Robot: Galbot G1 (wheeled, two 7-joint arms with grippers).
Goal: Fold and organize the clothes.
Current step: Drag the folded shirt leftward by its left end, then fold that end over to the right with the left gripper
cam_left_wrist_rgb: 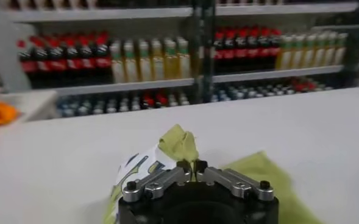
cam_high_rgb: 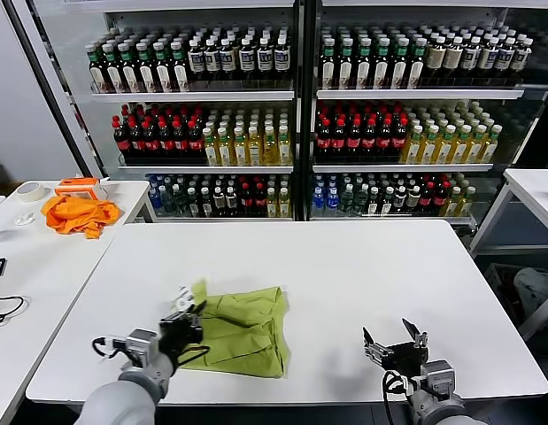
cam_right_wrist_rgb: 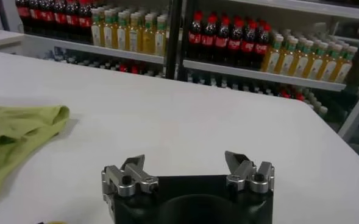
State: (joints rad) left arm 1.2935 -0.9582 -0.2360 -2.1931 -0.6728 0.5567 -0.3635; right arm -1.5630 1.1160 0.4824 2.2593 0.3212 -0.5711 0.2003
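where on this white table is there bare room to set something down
Bare: the far half of the white table toward the drink shelves, and between the green T-shirt and the open right gripper. Crowded: near-left, where the left gripper pinches the shirt.

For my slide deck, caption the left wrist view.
Left gripper shut on a raised fold of the T-shirt above the white table.

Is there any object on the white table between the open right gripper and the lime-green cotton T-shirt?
Nothing visible: only bare white table lies between the right gripper and the lime-green cotton T-shirt, whose corner the left gripper pinches.
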